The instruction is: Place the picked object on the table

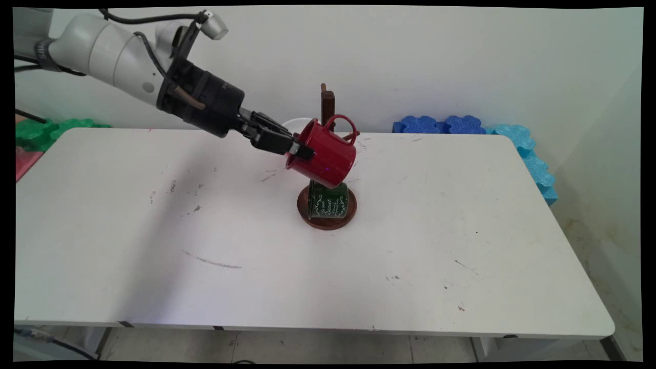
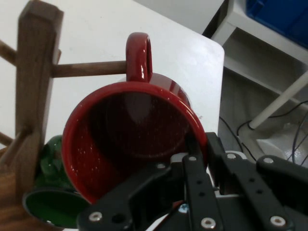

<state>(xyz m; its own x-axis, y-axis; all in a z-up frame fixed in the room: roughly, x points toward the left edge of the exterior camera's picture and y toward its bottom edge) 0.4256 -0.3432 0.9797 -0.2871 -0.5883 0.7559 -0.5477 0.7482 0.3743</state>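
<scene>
Fingers: the black fingers [image 1: 300,148] are clamped on the rim of a red enamel mug [image 1: 328,154], one finger inside the mouth and one outside against the wall, as the hand view shows [image 2: 195,159].
Red mug: held tilted in the air, mouth turned back toward the fingers, base pointing away from them; its looped handle [image 2: 139,57] sits on the far side, ringed around a wooden peg [image 2: 86,70].
Mug tree: a dark wooden post [image 1: 327,105] with pegs stands just beyond the fingers, on a round wooden base [image 1: 307,215].
Green mug: a dark green mug with white lettering [image 1: 328,202] hangs below the fingers and directly under the red mug, near the base.
Surface: white and scuffed [image 1: 205,246], well below the fingers.
Behind: blue foam blocks [image 1: 443,124] beyond the fingers, green ones [image 1: 38,130] back behind the arm.
</scene>
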